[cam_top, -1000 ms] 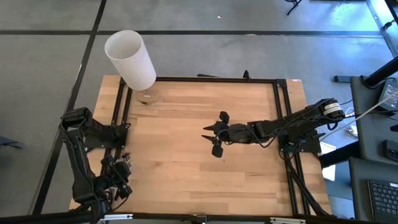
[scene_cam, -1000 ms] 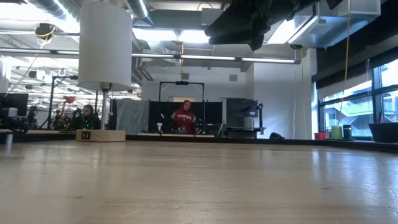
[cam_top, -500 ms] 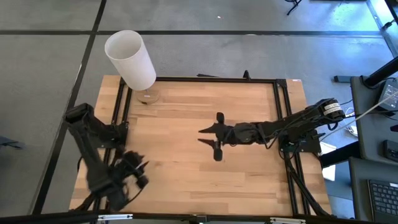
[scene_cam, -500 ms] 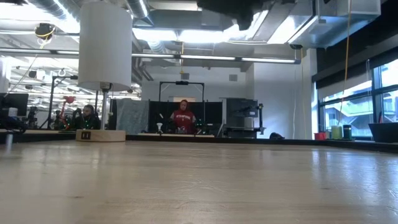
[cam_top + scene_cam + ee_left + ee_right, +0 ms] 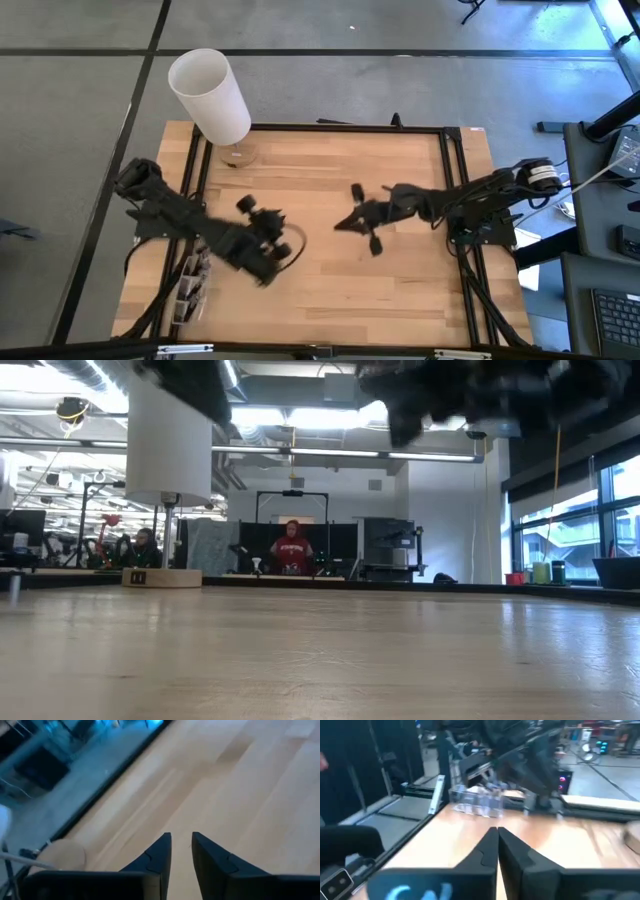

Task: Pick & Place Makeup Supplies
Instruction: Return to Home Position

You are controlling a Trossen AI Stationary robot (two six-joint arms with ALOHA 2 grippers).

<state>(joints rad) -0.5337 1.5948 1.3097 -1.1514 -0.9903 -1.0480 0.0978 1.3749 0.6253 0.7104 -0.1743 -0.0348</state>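
The makeup supplies show only as a cluster of thin pieces in a clear holder at the table's left edge, near its front; the same holder appears in the right wrist view. My left gripper hangs over the table's left-middle. Its fingers stand a narrow gap apart with nothing between them. My right gripper hovers over the table's middle with its fingers shut on nothing. Both grippers are clear of the table top.
A tall white cylinder stands on a round wooden base at the far left corner. A black frame runs along the table's edges. The two grippers face each other about a hand's width apart. A person sits in the room beyond.
My left arm has swung fast from the near left corner toward the table's middle, uncovering the clear holder at the left edge. My right gripper has drawn back a little toward the table's right edge.
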